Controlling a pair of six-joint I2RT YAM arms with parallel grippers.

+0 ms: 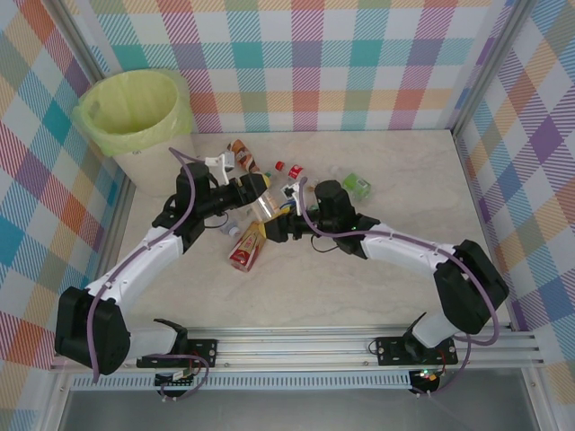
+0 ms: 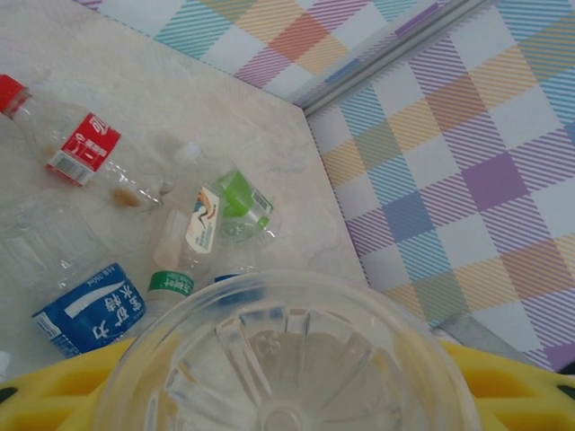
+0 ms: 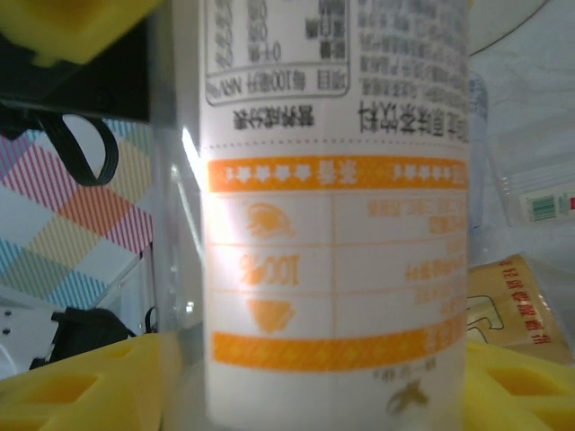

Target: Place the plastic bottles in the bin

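Orange-label bottle (image 3: 332,224): held up between both grippers, above the loose bottles (image 1: 247,247).
Left gripper (image 1: 260,192): pads sit on the bottle's base end; it appears clamped.
Right gripper (image 1: 286,221): bottle lies between its pads; whether it grips cannot be told.
Handover: confirm your left hold before the right releases.
Bin (image 1: 144,166): well left of the left gripper; lift the bottle clear over the rim.

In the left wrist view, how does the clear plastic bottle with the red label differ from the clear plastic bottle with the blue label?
The red-labelled clear plastic bottle shows a red cap at its end; on the blue-labelled clear plastic bottle no cap can be made out. The red-labelled one lies farther from the camera, the blue-labelled one nearer. Both lie on their sides on the pale table.
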